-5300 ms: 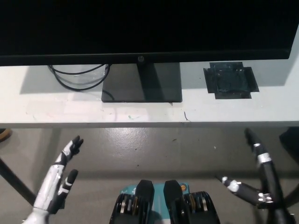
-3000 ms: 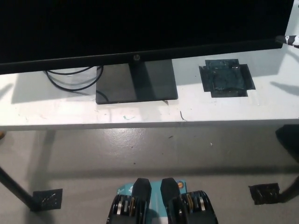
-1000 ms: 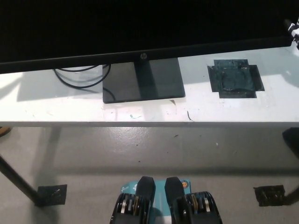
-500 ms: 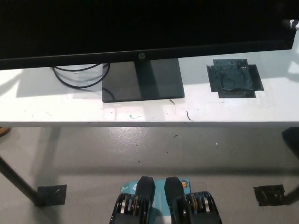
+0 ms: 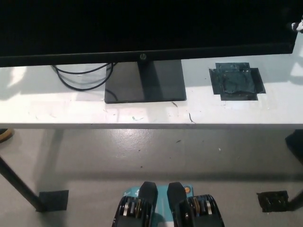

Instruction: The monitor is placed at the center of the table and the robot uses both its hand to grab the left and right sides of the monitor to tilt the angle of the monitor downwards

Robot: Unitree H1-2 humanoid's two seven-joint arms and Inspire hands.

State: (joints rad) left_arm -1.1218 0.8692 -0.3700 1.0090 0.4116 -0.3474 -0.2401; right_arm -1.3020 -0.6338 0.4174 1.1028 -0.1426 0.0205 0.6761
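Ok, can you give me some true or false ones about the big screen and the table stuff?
1. The monitor stands on a white table. True.
2. The monitor's screen is showing a bright picture. False: it is dark.
3. A black cable loops on the table to the left of the monitor base. True.
4. The dark taped patch is left of the base. False: it is on the right.
5. A white robot hand rests on the table in front of the base. False: none is there.
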